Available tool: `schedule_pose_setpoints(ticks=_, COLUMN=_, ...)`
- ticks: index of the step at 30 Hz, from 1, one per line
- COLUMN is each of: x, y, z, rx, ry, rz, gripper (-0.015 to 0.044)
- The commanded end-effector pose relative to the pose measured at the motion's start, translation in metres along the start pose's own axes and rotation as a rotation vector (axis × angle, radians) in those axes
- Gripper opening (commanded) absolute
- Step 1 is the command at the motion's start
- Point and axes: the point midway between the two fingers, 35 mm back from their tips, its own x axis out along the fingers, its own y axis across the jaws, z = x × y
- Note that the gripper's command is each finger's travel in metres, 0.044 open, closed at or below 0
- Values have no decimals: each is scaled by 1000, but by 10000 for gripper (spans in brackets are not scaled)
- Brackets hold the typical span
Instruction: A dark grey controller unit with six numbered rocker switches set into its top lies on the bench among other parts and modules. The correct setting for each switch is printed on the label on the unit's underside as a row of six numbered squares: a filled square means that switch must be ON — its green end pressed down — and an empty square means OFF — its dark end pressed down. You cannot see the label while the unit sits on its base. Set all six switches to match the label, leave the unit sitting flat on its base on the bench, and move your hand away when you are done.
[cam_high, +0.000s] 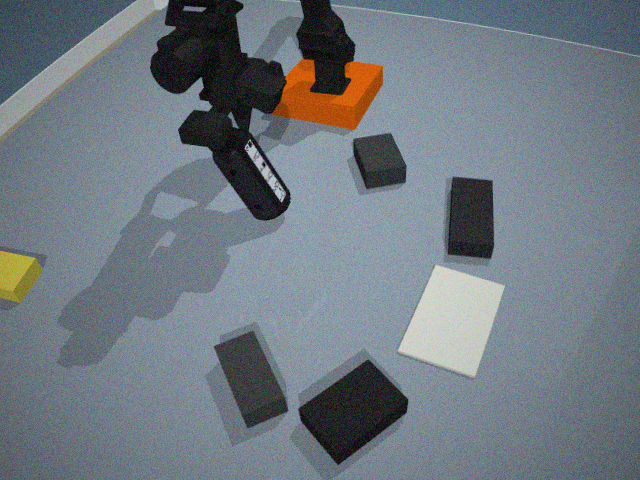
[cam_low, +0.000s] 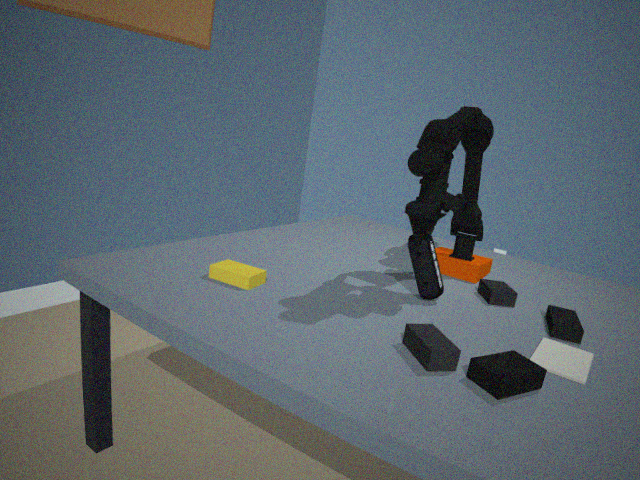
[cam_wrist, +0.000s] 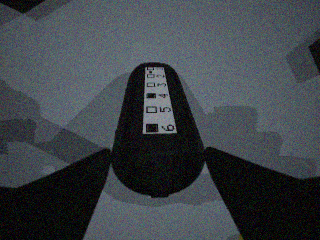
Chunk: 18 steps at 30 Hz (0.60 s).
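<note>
The dark controller unit (cam_high: 242, 180) (cam_low: 423, 271) (cam_wrist: 158, 170) is held steeply tilted, one end low over the bench; whether that end touches is unclear. My gripper (cam_high: 230, 135) (cam_low: 423, 235) (cam_wrist: 158, 153) is shut on the unit near its upper end, a finger on each side. The white label (cam_high: 265, 170) (cam_wrist: 160, 102) on its underside faces the wrist camera. Squares 4 and 6 are filled; 2, 3 and 5 are empty. Square 1, at the far end, is small and looks empty, with a dark dot beside it. The switches are hidden.
An orange block (cam_high: 320, 111) (cam_low: 460, 268) is under the arm's base. Several dark blocks, including one grey block (cam_high: 250, 379) (cam_low: 431, 348) and a black block (cam_high: 354, 410) (cam_low: 505, 374), and a white plate (cam_high: 452, 320) (cam_low: 563, 360) lie around. A yellow block (cam_low: 235, 273) lies apart.
</note>
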Motion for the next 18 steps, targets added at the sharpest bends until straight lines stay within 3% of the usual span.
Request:
schedule_pose_setpoints(ticks=1, x=-1, y=-1, z=9, rx=-3, ry=-18, rz=-1, gripper=337)
schedule_pose_setpoints(ticks=18, x=-3, y=-1, z=21, rx=-3, ry=-20, rz=-1, gripper=338)
